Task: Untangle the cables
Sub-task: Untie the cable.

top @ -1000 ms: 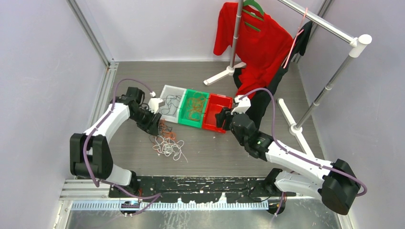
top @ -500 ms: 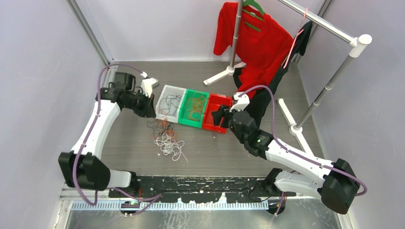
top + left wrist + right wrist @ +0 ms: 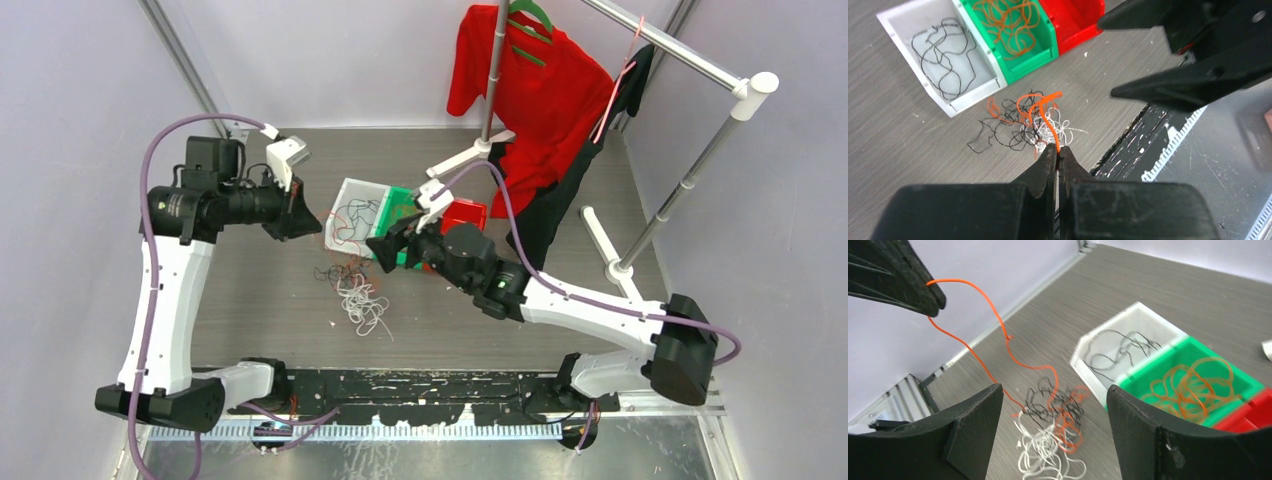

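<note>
My left gripper (image 3: 1058, 154) is pinched tight on one orange cable (image 3: 993, 310), at 11 o'clock of the cables (image 3: 352, 290) heaped on the table (image 3: 460, 325). My right gripper (image 3: 1054, 390) hovers at their 1 o'clock, fingers spread wide.

Bright, lit softly from above, with faint shadows only. Sharp overhead; fairly sharp on the left gripper (image 3: 1058, 151); on the right one, slightly smeared around the white bin (image 3: 1079, 360).
</note>
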Robot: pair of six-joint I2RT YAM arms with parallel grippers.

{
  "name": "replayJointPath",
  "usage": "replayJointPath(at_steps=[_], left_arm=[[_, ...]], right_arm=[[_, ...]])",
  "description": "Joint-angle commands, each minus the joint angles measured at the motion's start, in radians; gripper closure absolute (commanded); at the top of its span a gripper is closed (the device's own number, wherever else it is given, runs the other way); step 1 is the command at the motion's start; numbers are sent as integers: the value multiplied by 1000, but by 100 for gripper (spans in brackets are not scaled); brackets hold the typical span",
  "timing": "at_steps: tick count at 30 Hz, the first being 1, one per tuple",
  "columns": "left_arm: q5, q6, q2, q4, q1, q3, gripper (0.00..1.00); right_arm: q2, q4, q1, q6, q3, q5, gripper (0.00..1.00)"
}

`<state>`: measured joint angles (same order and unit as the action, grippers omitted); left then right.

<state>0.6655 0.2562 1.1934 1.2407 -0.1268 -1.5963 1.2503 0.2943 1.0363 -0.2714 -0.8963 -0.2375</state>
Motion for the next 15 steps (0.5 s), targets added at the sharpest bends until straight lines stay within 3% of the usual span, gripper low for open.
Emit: replayJointPath(at_steps=[1,15], left_arm=[[93,-15,-34,71,-4,-125,100],[160,-67,-39,45,-3,-339,100]], right_arm=[[80,73,36,76,-136,26,19],[230,147,67,58,-214,38,23]])
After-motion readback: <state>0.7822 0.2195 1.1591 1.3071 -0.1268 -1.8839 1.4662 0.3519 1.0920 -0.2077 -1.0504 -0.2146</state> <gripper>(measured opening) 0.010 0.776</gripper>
